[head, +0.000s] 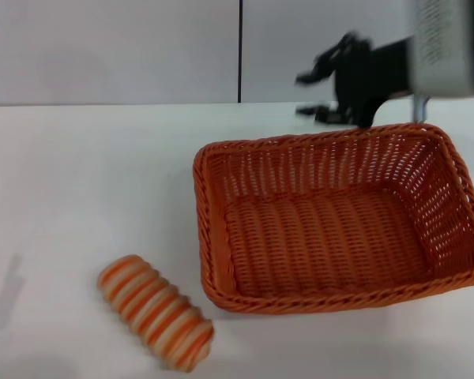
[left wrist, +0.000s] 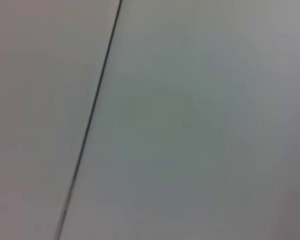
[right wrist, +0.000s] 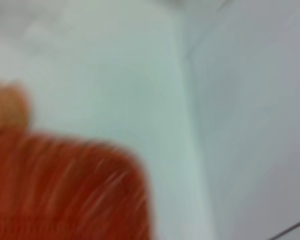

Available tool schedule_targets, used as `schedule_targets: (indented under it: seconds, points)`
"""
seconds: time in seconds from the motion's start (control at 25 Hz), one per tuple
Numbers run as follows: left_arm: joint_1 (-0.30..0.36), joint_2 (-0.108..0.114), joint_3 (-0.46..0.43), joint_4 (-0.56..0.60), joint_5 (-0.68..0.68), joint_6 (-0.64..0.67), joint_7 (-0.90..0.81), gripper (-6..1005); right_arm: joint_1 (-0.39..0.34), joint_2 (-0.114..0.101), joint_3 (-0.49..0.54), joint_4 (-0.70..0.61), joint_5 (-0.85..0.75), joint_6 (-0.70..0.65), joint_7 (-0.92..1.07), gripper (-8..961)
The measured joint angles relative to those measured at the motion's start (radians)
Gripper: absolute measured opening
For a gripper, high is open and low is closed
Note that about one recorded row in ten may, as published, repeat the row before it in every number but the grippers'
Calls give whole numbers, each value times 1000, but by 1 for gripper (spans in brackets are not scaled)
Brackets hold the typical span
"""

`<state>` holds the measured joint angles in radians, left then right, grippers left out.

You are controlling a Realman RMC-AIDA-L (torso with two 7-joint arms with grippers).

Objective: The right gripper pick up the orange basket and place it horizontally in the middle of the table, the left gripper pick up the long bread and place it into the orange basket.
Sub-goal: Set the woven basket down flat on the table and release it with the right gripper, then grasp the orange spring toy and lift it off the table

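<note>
Scene: white bench [head: 79, 174] meeting a grey wall; head view looks down on it.
Basket [head: 340, 217]: orange wicker, right-centre of frame, flat on bench, long side across the view, empty. Also an orange blur at lower left of the right wrist view [right wrist: 65, 185].
Bread [head: 154, 310]: striped loaf, lower left of frame, on bench, just left of basket's near corner, not touching.
Right tool [head: 332, 87]: black fingers, upper right of frame, behind basket's far rim, above bench; fingers look spread, holding nothing.
Left tool: not in view; its wrist cam shows only wall.
Step, my guess: basket looks set down; right arm clearing off, bread pick next.
How to do it well: lift right tool clear w/o snagging the rim. Left tool should approach from above, close across the loaf's short width, grip gently so it doesn't squash, then lower into basket's middle.
</note>
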<state>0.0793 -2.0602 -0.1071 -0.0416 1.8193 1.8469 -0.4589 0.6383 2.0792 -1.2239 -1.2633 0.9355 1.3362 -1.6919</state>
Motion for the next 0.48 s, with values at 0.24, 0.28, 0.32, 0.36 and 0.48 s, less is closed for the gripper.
schedule_targets:
  seconds: [0.24,0.28,0.32,0.36,0.48]
  points:
    - [-58,5,102,231,1,44,-330,780,-198,-3,189,-22,523,4,-15,375]
    - [-70,5,123,298,2,46,-426,780,-233,-3,206,-17,597,7,-16,375]
    - [-80,4,141,348,2,46,-495,780,-270,-3,220,-9,674,9,-19,375]
    - [-88,4,164,412,3,47,-576,779,-303,-3,229,4,731,14,-27,375]
    - [-108,3,225,570,15,45,-769,779,-413,-2,247,68,897,56,-107,375]
